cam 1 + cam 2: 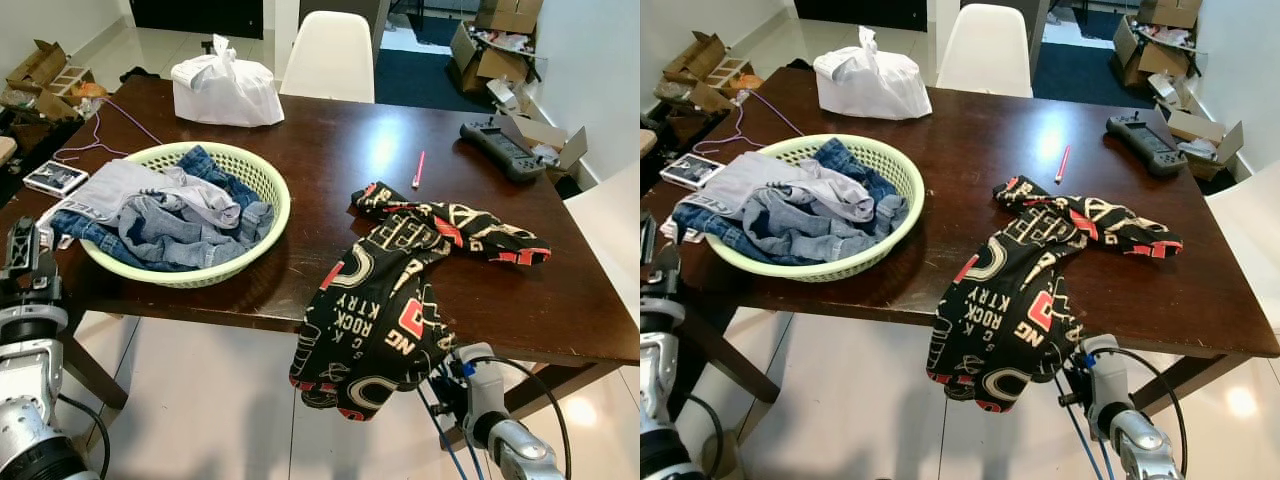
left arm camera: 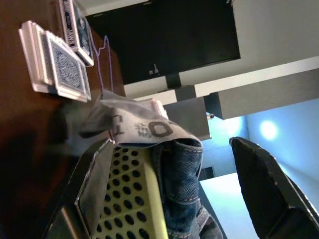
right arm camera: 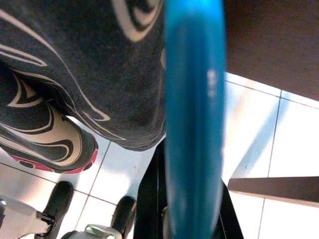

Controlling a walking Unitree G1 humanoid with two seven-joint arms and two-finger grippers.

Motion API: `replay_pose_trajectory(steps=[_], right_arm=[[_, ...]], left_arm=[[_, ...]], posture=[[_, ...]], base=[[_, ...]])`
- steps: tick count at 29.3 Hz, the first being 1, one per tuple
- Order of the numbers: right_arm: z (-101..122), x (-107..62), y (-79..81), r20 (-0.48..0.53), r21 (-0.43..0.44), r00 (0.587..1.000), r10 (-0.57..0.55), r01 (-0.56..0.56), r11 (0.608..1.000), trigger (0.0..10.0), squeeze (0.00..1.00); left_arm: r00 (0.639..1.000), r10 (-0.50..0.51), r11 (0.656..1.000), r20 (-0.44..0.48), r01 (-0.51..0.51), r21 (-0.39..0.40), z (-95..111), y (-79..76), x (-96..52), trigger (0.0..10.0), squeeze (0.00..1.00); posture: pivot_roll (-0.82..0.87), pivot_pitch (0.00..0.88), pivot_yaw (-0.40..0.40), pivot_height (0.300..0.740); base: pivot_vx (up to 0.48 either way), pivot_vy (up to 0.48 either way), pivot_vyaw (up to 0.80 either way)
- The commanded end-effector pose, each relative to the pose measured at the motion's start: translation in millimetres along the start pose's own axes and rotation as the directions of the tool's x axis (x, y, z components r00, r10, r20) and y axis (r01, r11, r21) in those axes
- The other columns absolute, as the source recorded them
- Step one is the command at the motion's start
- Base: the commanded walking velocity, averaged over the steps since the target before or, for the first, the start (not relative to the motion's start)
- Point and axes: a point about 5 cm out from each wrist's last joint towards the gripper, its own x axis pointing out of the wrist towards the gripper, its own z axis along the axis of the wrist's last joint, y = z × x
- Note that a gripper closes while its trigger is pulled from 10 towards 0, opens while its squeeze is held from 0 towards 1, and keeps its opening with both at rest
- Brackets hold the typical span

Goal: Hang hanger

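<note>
A blue hanger runs close across the right wrist view, with my right gripper shut on it. Its thin blue wires hang below the table's front edge, beside my right gripper. A black printed garment lies on the dark wooden table and droops over that edge, just left of the gripper. My left gripper stands open at the table's left corner, fingers wide apart and pointing at a green basket of jeans. A purple hanger lies at the table's far left.
A white plastic bag and a white chair are at the far side. A red pen and a grey controller lie right of centre. Card packs lie left of the basket. Cardboard boxes crowd the back right.
</note>
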Motion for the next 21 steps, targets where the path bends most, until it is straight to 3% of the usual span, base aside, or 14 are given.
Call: replay_pose_trajectory(steps=[1, 21], right_arm=[[1, -2.4, -3.9, 0.014, 0.008, 1.0, -0.016, 0.016, 1.0, 10.0, 0.0], [2, -3.2, -5.2, 0.021, -0.006, 1.0, -0.015, 0.015, 1.0, 10.0, 0.0]], left_arm=[[0.999, 0.035, 0.999, 0.004, -0.035, -0.004, 1, 6.6, -6.8, 10.0, 0.0], [0.998, -0.001, 0.997, -0.06, -0.004, -0.077, -2, 31.8, -5.0, 10.0, 0.0]], posture=[[0.05, 0.164, -0.052, 0.74], [0.03, 0.166, -0.065, 0.74]], base=[[0.0, 0.0, 0.0], [0.0, 0.0, 0.0]])
